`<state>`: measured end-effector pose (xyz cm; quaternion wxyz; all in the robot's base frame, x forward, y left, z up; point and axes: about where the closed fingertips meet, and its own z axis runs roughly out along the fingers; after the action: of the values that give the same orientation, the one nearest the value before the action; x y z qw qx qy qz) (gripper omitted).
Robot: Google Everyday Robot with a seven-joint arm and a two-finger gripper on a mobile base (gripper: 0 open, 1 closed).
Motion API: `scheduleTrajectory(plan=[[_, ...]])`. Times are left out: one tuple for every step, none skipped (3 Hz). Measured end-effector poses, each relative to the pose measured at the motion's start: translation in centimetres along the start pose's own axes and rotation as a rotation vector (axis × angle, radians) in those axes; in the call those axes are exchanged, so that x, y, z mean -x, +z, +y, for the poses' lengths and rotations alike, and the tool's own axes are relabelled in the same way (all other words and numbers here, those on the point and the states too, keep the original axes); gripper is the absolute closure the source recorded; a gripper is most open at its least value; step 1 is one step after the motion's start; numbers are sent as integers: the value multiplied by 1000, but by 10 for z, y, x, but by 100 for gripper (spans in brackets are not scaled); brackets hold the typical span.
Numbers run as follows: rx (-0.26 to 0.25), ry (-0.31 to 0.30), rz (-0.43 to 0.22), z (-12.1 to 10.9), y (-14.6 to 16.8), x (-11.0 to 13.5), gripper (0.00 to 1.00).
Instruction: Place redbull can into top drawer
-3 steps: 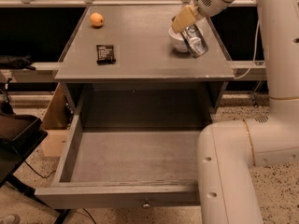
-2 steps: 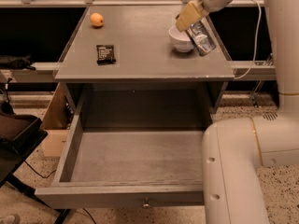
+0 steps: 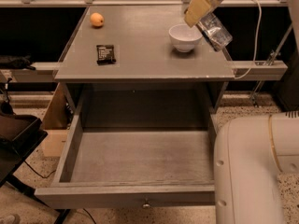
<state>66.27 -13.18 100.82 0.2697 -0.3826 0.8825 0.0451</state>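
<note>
The redbull can (image 3: 215, 32) hangs tilted in the air above the cabinet top's right edge, just right of a white bowl. My gripper (image 3: 204, 18) comes in from the top right and is shut on the can's upper part; one beige finger (image 3: 196, 8) shows on its left side. Below, the top drawer (image 3: 74, 143) is pulled wide open toward me, with a bare flat grey bottom and a small metal knob (image 3: 146, 203) on its front.
On the grey cabinet top (image 3: 140, 55) stand a white bowl (image 3: 185, 36), a small black packet (image 3: 105, 53) and an orange fruit (image 3: 96, 19). My white robot body (image 3: 257, 167) fills the lower right. A black chair (image 3: 16, 129) stands at the left.
The gripper has lifted the can off the top and carried it up and to the right, uncovering the white bowl.
</note>
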Motion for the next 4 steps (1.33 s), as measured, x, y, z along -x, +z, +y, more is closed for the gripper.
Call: scheduleTrajectory(plan=[[-21, -21, 49, 2, -7, -9, 100], [-67, -1, 151, -9, 10, -34, 100], [-35, 47, 206, -13, 32, -71, 100], [-23, 76, 156, -16, 30, -80, 100]])
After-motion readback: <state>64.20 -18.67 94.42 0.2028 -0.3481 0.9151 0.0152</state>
